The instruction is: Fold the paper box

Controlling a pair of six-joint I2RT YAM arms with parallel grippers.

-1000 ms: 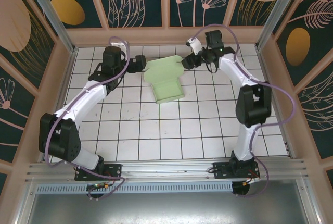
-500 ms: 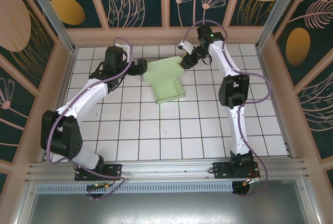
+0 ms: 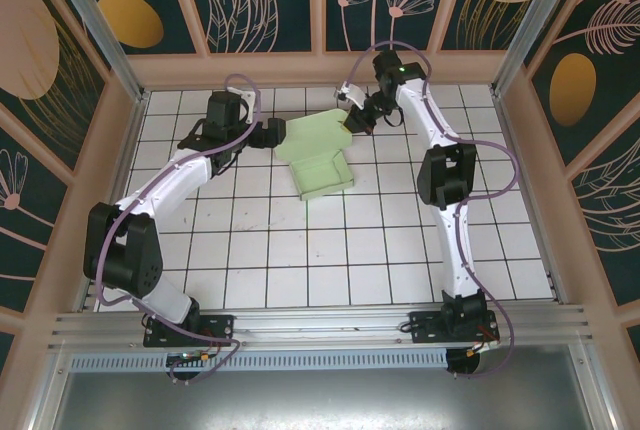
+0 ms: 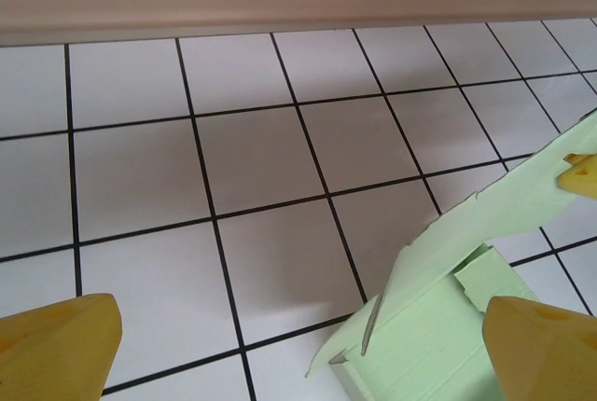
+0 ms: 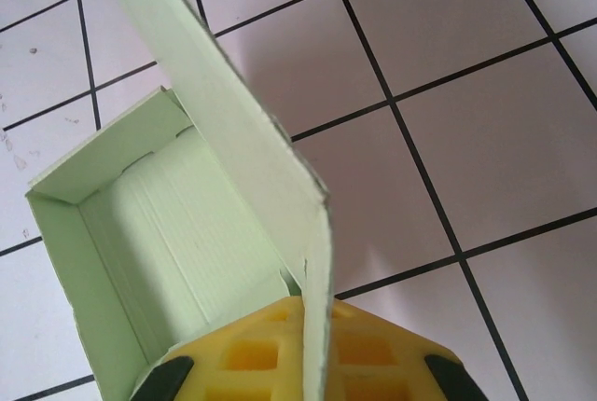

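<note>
Now right fingers clamp the paper box raised lid at its 1 o'clock; left fingers spread apart at 10 o'clock.

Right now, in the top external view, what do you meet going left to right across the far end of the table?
left gripper → paper box → right gripper

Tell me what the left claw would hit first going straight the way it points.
Probably the paper box: the open left claw points at its raised flap, whose edge lies between the fingers in the wrist view, though depth is unclear.
</note>
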